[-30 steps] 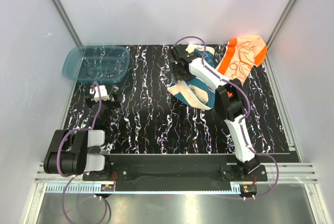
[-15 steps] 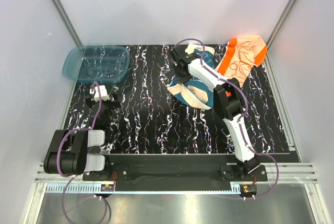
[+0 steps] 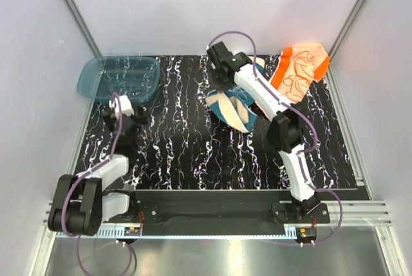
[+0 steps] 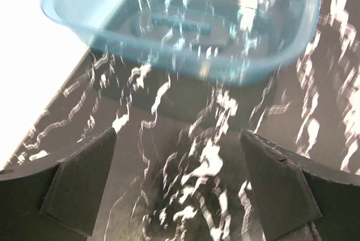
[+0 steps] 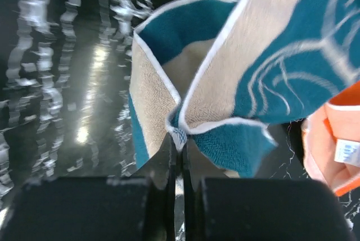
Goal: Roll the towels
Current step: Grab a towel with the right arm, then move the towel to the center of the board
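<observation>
White-and-black arms (image 3: 257, 89), looping purple cables (image 3: 235, 33)

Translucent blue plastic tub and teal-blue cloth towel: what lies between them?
Only bare black marbled tabletop separates tub and towel, in the top external view.

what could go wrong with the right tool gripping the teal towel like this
1. The right tool pinches only a thin edge fold of the teal towel; it may slip out when pulled.
2. The towel is crumpled and folded over, so a roll could start lopsided.
3. The orange towel lies close by and might get dragged along.
</observation>
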Robot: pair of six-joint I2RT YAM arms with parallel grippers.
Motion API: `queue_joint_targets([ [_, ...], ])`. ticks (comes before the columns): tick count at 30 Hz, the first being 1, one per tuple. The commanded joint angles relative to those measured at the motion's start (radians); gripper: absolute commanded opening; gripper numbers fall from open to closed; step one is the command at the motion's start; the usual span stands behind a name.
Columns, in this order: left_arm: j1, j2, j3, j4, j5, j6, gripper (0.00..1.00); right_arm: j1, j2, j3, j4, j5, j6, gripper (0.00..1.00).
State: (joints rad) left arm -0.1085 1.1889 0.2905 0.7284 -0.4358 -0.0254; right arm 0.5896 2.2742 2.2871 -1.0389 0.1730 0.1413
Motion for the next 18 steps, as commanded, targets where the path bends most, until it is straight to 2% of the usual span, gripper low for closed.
queue_joint_targets([
  [1, -0.025, -0.104, 0.191, -0.327, -0.121, -0.143, 0.99, 0.087, -0.148, 0.136, -0.081, 0.036, -0.025, 0.01],
  [4, -0.025, -0.227, 0.211, -0.424, -0.005, -0.270, 0.99, 0.151, -0.182, 0.167, -0.137, 0.083, -0.022, 0.06],
  [5, -0.023, -0.264, 0.193, -0.410, 0.085, -0.289, 0.99, 0.167, -0.199, 0.131, -0.147, 0.104, -0.007, 0.08],
  [6, -0.023, -0.331, 0.171, -0.382, 0.113, -0.324, 0.99, 0.186, -0.243, 0.095, -0.144, 0.109, 0.004, 0.08],
  [7, -0.023, -0.360, 0.127, -0.370, 0.112, -0.519, 0.99, 0.196, -0.274, 0.054, -0.136, 0.114, 0.012, 0.09],
  [8, -0.023, -0.389, 0.109, -0.394, 0.118, -0.632, 0.99, 0.202, -0.307, -0.059, -0.107, 0.120, 0.041, 0.11],
  [9, -0.022, -0.441, 0.090, -0.400, 0.174, -0.671, 0.99, 0.205, -0.384, -0.127, -0.089, 0.114, 0.067, 0.28],
  [10, -0.020, -0.463, 0.087, -0.380, 0.243, -0.583, 0.99, 0.208, -0.425, -0.279, -0.041, 0.099, 0.111, 0.43],
  [11, -0.020, -0.485, 0.101, -0.418, 0.309, -0.576, 0.99, 0.210, -0.470, -0.366, -0.011, 0.064, 0.138, 0.54],
  [12, -0.022, -0.511, 0.122, -0.514, 0.322, -0.579, 0.99, 0.210, -0.554, -0.449, 0.025, 0.047, 0.162, 0.59],
  [13, -0.022, -0.520, 0.140, -0.552, 0.338, -0.561, 0.99, 0.211, -0.594, -0.601, 0.058, 0.033, 0.199, 0.57],
  [14, -0.022, -0.529, 0.168, -0.579, 0.368, -0.548, 0.99, 0.213, -0.628, -0.662, 0.127, 0.005, 0.214, 0.56],
  [18, -0.023, -0.597, 0.202, -0.705, 0.394, -0.495, 0.99, 0.217, -0.697, -0.796, 0.172, -0.027, 0.254, 0.52],
])
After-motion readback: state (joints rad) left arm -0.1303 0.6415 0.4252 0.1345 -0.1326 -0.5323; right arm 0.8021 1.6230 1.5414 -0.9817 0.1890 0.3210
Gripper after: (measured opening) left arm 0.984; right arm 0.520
